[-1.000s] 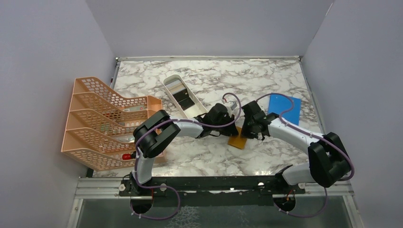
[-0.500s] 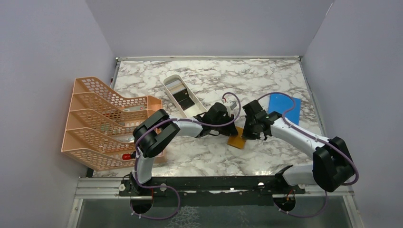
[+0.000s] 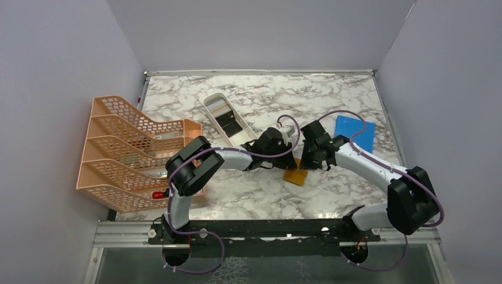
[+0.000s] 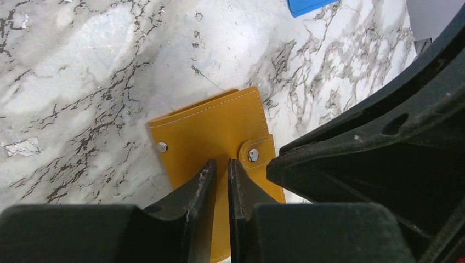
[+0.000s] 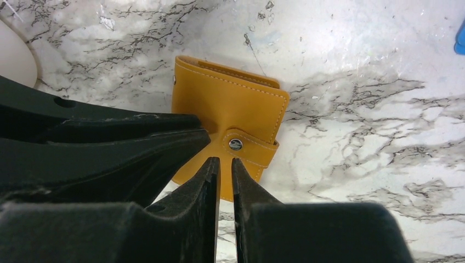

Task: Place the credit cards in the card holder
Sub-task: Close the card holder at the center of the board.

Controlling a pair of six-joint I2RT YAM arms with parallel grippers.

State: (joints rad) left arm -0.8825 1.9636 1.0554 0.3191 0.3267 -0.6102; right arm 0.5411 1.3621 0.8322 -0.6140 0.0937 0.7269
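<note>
My left jaws and right jaws are both nearly closed and empty over the snapped-shut orange-tan leather card holder (image 4: 214,126) on the marble table (image 4: 82,66); I'd pin its body with left and pry the snap strap (image 5: 257,150) up with right.

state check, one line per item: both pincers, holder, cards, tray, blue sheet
card holder: folded shut, strap apparently snapped, flat on table.
left pincer: shut, nothing seen in it, over the holder.
right pincer: shut, nothing seen in it, by the holder's strap.
credit cards: lying in the tray, none in the holder yet.
white tray: holds the cards.
blue sheet: flat on table.
</note>
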